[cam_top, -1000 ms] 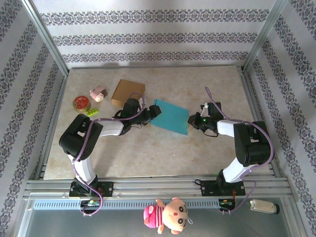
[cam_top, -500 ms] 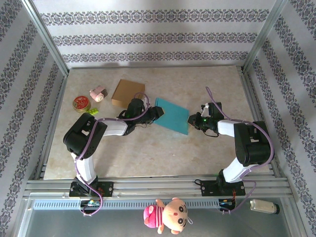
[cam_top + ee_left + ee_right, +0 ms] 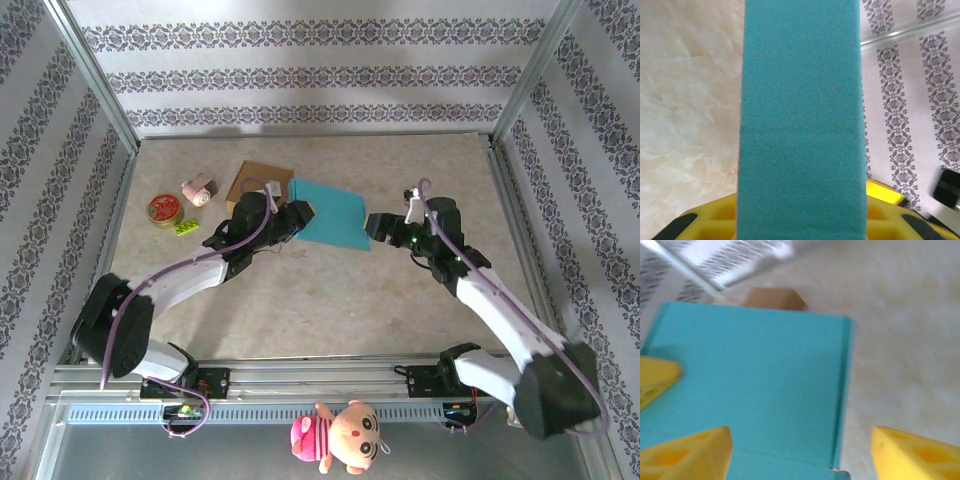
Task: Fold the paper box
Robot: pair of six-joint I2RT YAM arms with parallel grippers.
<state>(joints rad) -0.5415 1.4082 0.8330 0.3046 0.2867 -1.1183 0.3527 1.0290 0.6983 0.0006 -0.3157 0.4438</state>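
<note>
The flat teal paper box (image 3: 332, 212) hangs well above the tabletop at the middle back. My left gripper (image 3: 297, 216) is shut on its left edge; in the left wrist view the teal sheet (image 3: 800, 125) runs straight up from between the yellow fingers (image 3: 882, 200). My right gripper (image 3: 381, 228) is open at the box's right edge. In the right wrist view its yellow fingertips (image 3: 695, 450) stand wide apart, and the box's (image 3: 755, 390) near right corner lies between them, untouched.
A brown cardboard box (image 3: 256, 180) lies just behind the left gripper, also visible beyond the teal sheet as a brown box (image 3: 774, 298). A pink roll (image 3: 200, 188), a red tin (image 3: 163, 209) and a green brick (image 3: 186, 227) sit at the left. A plush doll (image 3: 335, 435) lies before the rail.
Both arms have stretched forward and risen. The teal box has moved toward the back and turned squarer to the table, now in the left gripper; the right gripper followed its right edge.
</note>
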